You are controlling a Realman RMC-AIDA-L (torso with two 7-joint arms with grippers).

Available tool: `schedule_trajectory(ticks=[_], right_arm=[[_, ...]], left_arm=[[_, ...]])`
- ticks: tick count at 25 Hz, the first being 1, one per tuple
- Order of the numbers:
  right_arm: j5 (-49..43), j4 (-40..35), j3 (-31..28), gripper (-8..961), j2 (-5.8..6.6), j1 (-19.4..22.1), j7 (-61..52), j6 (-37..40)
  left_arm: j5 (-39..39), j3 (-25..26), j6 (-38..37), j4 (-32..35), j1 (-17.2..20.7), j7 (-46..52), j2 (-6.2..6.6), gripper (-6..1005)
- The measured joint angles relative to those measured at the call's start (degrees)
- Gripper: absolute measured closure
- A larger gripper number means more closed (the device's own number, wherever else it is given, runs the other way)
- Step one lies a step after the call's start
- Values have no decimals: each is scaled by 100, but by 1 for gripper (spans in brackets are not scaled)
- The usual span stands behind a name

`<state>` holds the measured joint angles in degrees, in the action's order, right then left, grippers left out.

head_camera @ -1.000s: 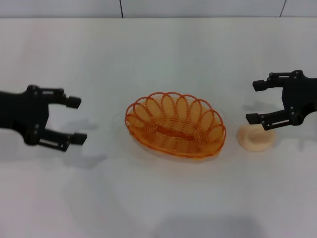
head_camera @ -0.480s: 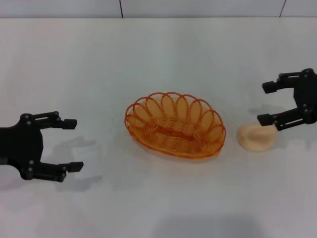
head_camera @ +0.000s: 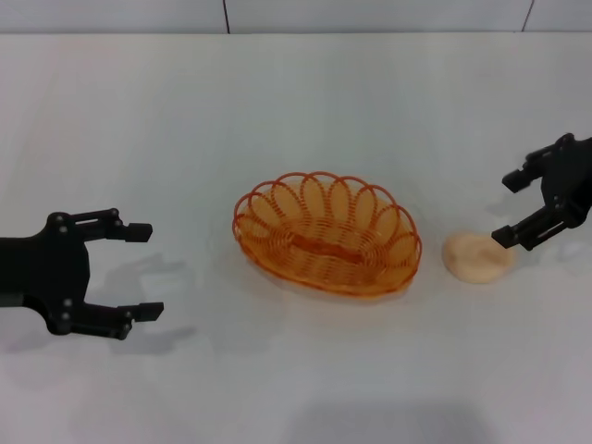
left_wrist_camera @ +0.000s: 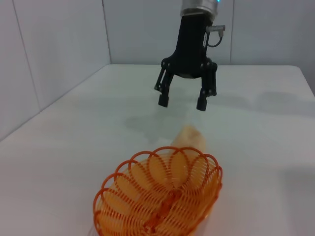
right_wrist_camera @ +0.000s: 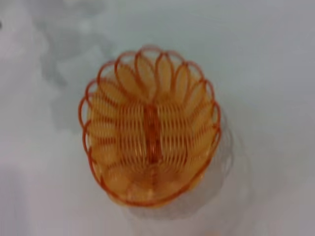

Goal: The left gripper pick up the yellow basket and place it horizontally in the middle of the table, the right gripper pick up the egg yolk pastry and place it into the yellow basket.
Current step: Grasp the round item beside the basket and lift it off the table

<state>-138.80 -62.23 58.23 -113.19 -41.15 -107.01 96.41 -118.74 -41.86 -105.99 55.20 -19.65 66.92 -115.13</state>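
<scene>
The yellow basket [head_camera: 326, 232] is an oval orange wire basket lying flat and empty in the middle of the white table [head_camera: 296, 111]; it also shows in the left wrist view [left_wrist_camera: 160, 196] and the right wrist view [right_wrist_camera: 150, 151]. The egg yolk pastry [head_camera: 477, 256], a pale beige bun, rests on the table just right of the basket, partly seen behind the basket [left_wrist_camera: 189, 139]. My right gripper [head_camera: 511, 209] hovers open just right of and above the pastry, holding nothing [left_wrist_camera: 179, 102]. My left gripper [head_camera: 146, 270] stands open and empty, well left of the basket.
A grey wall with panel seams [head_camera: 225, 16] runs along the table's far edge. Bare tabletop lies around the basket on all sides.
My right gripper has drawn back to the right and turned, staying open above the pastry. My left gripper first dropped down and left away from the basket, then edged slightly back. Basket and pastry stayed put.
</scene>
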Motion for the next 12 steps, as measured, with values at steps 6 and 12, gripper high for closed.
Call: schedule_trajectory(ticks=[6,12], right_arm=[[-934,203,388,84,-121,-450,-395,4],[-1237,650,565,84,-215,-701,-453,-248]], left_arm=[[-46,-4,16,0,-35,31,-13,108],[-62,-8,81,-1,-57,37,-91,108]])
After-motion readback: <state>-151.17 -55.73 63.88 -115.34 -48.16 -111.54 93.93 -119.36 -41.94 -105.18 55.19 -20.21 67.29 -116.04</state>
